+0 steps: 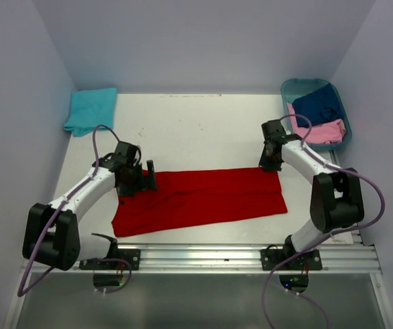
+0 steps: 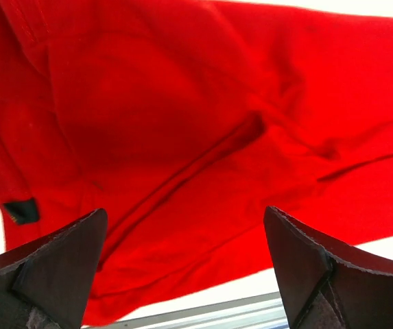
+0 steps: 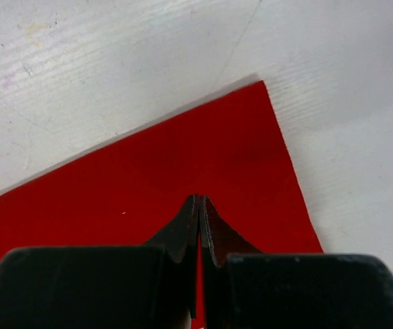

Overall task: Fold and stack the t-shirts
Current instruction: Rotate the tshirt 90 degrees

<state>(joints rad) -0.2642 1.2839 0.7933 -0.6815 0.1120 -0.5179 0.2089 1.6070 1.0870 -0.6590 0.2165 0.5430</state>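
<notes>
Top external view: red tee laid flat, one end effector shut at its corner

A red tee (image 1: 199, 199) lies in a long band across the lower middle of the desk (image 1: 196, 130). A turquoise tee (image 1: 91, 110) sits folded at upper left. Navy (image 1: 319, 103) and pink (image 1: 319, 130) tees fill a basket (image 1: 292, 88) at upper right. The red cloth looks soft, light and limp and would likely sag when lifted, so corners and hems seem the surest holds. The left end effector (image 1: 151, 177), jaws wide apart and holding nothing, hovers over the band's left end. The right end effector (image 1: 270, 163), jaws pressed together, meets the cloth near its upper right corner; whether fabric is caught cannot be told.
</notes>
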